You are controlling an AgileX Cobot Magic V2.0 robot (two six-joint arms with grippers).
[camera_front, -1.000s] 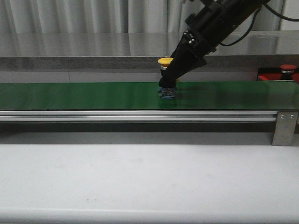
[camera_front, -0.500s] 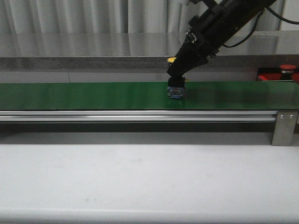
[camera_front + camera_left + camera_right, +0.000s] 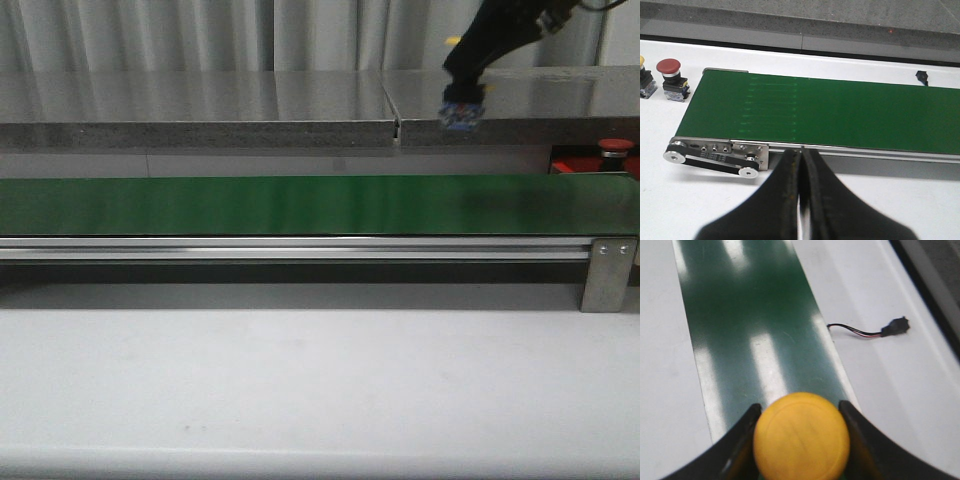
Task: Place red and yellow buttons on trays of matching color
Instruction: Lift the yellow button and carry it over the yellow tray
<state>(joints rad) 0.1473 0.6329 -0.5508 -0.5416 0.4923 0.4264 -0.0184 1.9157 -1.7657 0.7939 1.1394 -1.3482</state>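
My right gripper (image 3: 799,407) is shut on a yellow button (image 3: 801,440), whose round cap fills the gap between the fingers. In the front view that gripper (image 3: 462,108) hangs high at the upper right, well above the green belt (image 3: 300,205), with the button's bluish base showing below it. A red button (image 3: 617,147) stands on the red tray (image 3: 572,162) at the far right. My left gripper (image 3: 801,154) is shut with nothing in it, just before the belt's near rail. Another red button (image 3: 668,66) stands on the white table past the belt's end, with a yellow-capped one (image 3: 641,61) at the frame edge.
The belt's metal end bracket (image 3: 608,272) sits at the right, and its pulley and drive belt (image 3: 715,157) show in the left wrist view. A small black connector with wires (image 3: 895,327) lies on the white table beside the belt. A grey ledge (image 3: 200,130) runs behind.
My right gripper has lifted the yellow button off the belt and carried it up and to the right.
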